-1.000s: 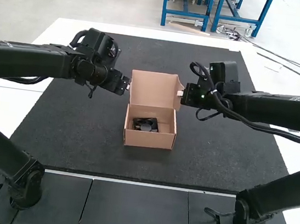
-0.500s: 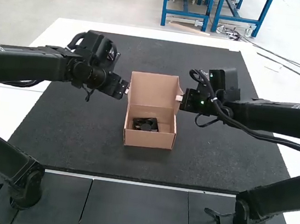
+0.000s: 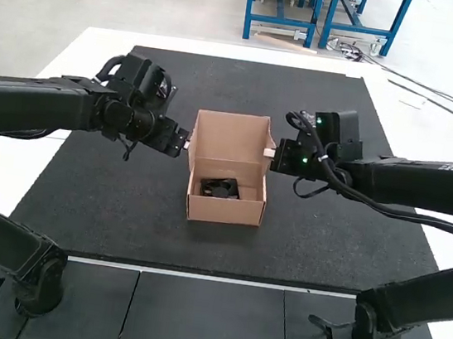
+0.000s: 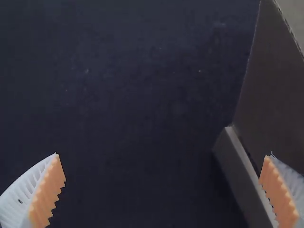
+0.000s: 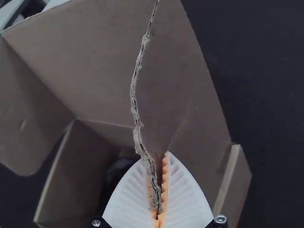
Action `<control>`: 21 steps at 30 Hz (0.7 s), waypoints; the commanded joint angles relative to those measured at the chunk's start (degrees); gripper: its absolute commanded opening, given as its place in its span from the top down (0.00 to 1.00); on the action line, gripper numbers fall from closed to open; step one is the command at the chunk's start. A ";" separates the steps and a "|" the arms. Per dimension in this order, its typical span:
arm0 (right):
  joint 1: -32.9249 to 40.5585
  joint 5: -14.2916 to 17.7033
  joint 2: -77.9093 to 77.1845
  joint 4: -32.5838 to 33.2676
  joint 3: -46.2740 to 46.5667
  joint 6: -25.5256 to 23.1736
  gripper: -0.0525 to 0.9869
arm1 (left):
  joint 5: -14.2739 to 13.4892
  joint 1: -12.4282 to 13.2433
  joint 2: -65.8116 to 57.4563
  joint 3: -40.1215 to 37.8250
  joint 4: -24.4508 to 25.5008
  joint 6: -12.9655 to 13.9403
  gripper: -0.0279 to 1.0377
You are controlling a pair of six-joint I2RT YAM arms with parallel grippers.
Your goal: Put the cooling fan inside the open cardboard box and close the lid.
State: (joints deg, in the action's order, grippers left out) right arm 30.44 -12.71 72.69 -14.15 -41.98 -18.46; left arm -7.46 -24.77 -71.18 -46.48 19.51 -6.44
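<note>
Worktop [image 3: 84,42], white, flat: carries every item listed below

Mat [image 3: 122,198], black, rectangular, coarse-textured: spread flat over the middle of the worktop, with white margin showing at its left and right sides

Left arm [image 3: 43,103], black, jointed: stretched from the left side across the mat toward the middle, ending just beside the left edge of the box lid

Right arm [image 3: 409,181], black, jointed, with a loose black cable near the wrist: stretched from the right side toward the middle, ending at the right edge of the lid

Open brown cardboard box [image 3: 224,207], small, squarish: stands on the mat at its centre, between the two arms, top uncovered

Upright cardboard lid [image 3: 231,137], brown: joined to the rear wall of the box and standing roughly vertical, with a small side tab at each edge; box not closed

Black square cooling fan [image 3: 221,188]: lies on the floor inside the box, apart from both pincers

Left pincer [image 3: 182,141], white ribbed fingers with orange pads [image 4: 45,194]: spread wide, holding nothing. In the left wrist view one finger hangs over bare mat and the other sits close against the cardboard; whether it touches cannot be told

Right pincer [image 3: 270,153], white ribbed fingers [image 5: 185,194] with orange pads: pressed together on the right edge of the lid, whose raw corrugated edge runs up from between them
</note>
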 commanded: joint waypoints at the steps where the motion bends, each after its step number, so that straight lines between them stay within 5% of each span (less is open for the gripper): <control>1: 1.20 -2.06 -0.35 0.27 1.55 -1.41 0.97 | 0.78 -0.36 1.66 -0.02 -0.44 0.72 0.07; 21: 1.29 -3.20 -1.14 -1.23 4.71 -2.11 0.97 | 6.41 -2.38 2.62 0.78 -1.05 0.02 0.07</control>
State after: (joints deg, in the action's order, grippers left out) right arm 30.68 -14.35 72.53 -15.86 -39.13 -19.07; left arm -2.68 -26.52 -70.35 -46.26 18.85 -6.48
